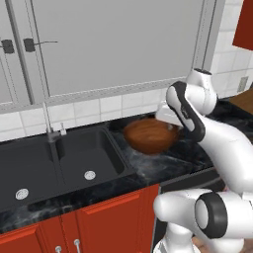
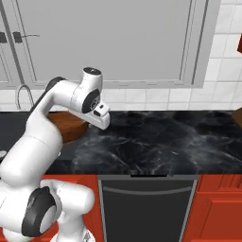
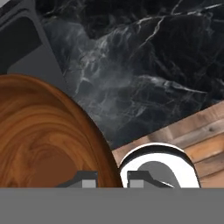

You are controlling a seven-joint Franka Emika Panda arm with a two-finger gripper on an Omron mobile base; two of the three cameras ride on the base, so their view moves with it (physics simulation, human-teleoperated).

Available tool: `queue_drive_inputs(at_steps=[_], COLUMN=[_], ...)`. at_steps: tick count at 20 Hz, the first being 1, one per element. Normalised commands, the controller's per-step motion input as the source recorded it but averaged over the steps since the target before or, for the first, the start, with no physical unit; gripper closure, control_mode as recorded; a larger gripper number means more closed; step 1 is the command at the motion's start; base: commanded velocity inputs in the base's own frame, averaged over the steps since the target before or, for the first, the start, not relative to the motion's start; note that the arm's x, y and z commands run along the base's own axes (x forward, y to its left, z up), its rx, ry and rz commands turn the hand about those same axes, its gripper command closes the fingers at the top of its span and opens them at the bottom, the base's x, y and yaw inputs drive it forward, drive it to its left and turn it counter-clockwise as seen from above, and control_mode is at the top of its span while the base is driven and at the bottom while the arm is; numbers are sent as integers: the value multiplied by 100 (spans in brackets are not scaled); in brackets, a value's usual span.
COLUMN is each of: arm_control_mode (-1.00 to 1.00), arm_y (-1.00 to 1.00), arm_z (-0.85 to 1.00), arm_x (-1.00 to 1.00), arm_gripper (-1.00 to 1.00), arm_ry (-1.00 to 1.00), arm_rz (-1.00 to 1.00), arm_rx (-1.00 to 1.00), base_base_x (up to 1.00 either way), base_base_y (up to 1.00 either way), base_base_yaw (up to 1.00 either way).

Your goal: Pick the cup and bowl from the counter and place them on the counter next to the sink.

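Clamped on the rim of the bowl (image 3: 48, 131): the gripper (image 3: 111, 180), with one dark fingertip (image 3: 89, 179) inside the rim and the other outside. Narrow gap between the jaws, taken up by the thickness of the wooden wall. Nothing else in the grip.

Seen from the left base view, hanging tilted just right of the sink (image 1: 74, 163), with the glossy grained inside turned up and toward the camera. Apparently raised off the counter (image 1: 163, 168), with a dark reflection on the marble below it. Near the sink's right basin but not over it, and level with the back part of that basin. Partly covered on the right edge by the white wrist.

From the right base view, visible as a brown arc (image 2: 71, 125) behind the bent forearm, right of the faucet (image 2: 21, 94) and left of the long bare stretch of counter (image 2: 165, 137). Beneath that stretch, right of the sink, a dark appliance front (image 2: 146, 208) between red cabinet fronts (image 2: 217, 208).

In the hand view, looking steeply down: a corner of the sink (image 3: 17, 43) at the upper left, veined black marble (image 3: 131, 65) beyond the bowl, and wooden floorboards (image 3: 197, 131) past the counter's edge.

Behind the sink, a slim faucet (image 1: 48, 121) against white tiles (image 1: 84, 111), under grey wall cabinets (image 1: 113, 44). Below the sink, red doors (image 1: 108, 217) with silver handles.
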Motion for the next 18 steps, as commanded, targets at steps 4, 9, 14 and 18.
queue_drive_inputs(at_steps=[4, 9, 14, 18], arm_control_mode=[-100, -100, -100, -100], arm_y=[-4, -7, -4, -3], arm_z=[-33, -30, -13, -3], arm_x=[53, 48, 15, -6], arm_gripper=[100, 100, 100, 100], arm_ry=[9, 0, -7, 0], arm_rz=[-2, -3, -4, -7], arm_rx=[0, 0, 0, 0], base_base_x=[0, 0, 0, 0], base_base_y=[0, 0, 0, 0], base_base_yaw=[0, 0, 0, 0])
